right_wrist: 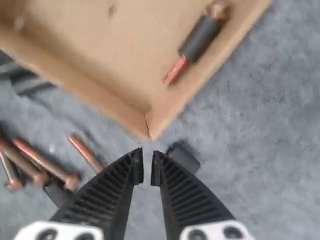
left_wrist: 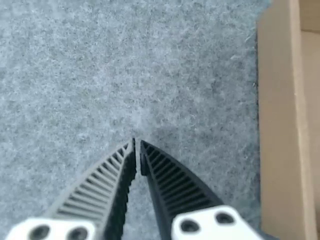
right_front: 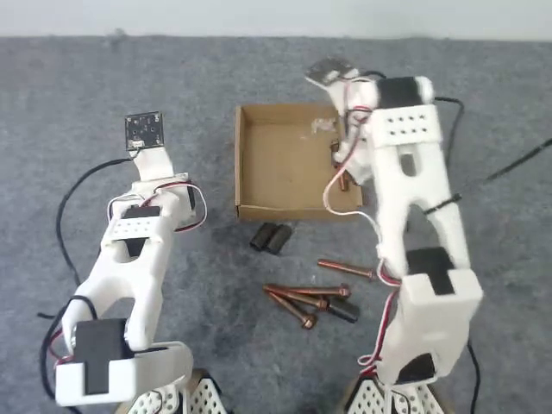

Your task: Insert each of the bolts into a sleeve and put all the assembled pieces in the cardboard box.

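The grey felt worktop (right_front: 198, 78) carries everything, and its nap is the first risk: I judge that a bolt pinched off-centre could drag or tip rather than lift cleanly. The right arm (right_front: 414, 172) stretches over the right wall of the cardboard box (right_front: 280, 164), while the left arm (right_front: 134, 250) sits well apart on the other side. The box looks light and is open-topped. A low sweep by the right arm could catch a wall and shove the box, perhaps onto the pair of sleeves (right_front: 270, 237) lying just outside its near wall.

The right tool (right_wrist: 146, 162) hangs just outside a corner of the box, its jaws narrowed to a slit and holding nothing. Unless it opens before coming down, it would only push things about. The left tool (left_wrist: 137, 146) is likewise pinched almost together and empty, over bare felt beside the box wall.

One assembled piece (right_wrist: 197, 42) lies inside the box, close to a wall. The loose bolts (right_front: 304, 296) lie in a tight cluster in front of the box, some touching, so a grab there may take two at once or scatter them. Another bolt (right_front: 345, 268) lies a little apart. A lone sleeve (right_front: 343, 310) sits right at that cluster and could be knocked away, since it is short and round and likely to roll.
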`<state>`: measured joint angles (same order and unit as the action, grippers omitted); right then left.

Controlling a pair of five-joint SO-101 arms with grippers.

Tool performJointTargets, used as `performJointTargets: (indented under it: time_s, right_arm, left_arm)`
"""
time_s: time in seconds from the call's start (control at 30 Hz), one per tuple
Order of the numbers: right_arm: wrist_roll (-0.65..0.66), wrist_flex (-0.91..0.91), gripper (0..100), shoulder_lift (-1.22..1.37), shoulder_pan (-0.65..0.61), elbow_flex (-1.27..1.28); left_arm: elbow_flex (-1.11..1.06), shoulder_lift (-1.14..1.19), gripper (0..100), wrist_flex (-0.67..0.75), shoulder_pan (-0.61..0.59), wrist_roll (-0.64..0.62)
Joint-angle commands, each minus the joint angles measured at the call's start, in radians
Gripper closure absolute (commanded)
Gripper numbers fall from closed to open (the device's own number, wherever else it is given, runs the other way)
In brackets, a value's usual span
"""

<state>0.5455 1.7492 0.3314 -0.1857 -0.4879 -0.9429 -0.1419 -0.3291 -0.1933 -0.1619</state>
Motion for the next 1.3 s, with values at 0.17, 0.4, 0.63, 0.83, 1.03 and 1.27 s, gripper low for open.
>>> performJointTargets:
  time_s: [0.17,0.4,0.63,0.83,1.03,1.27]
  right_arm:
    - [0.132,-0.024,99.1,-0.226,0.104,0.278]
    - [0.150,-0.085,99.0,-0.282,0.094,0.509]
    - [0.414,-0.085,98.9,-0.354,0.116,0.689]
    - [0.462,-0.220,98.7,-0.510,0.119,0.916]
    - [0.551,-0.355,85.8,-0.622,0.127,1.045]
    - [0.571,-0.450,82.4,-0.627,0.127,1.049]
  left_arm:
    - [0.047,-0.023,99,0.018,-0.021,0.011]
    - [0.047,-0.023,99,0.018,-0.023,0.011]
    - [0.047,-0.023,99,0.018,-0.023,0.011]
    - [0.047,-0.023,99,0.018,-0.021,0.011]
    - [0.047,-0.023,99,0.018,-0.021,0.011]
    - [0.047,-0.023,99,0.020,-0.021,0.011]
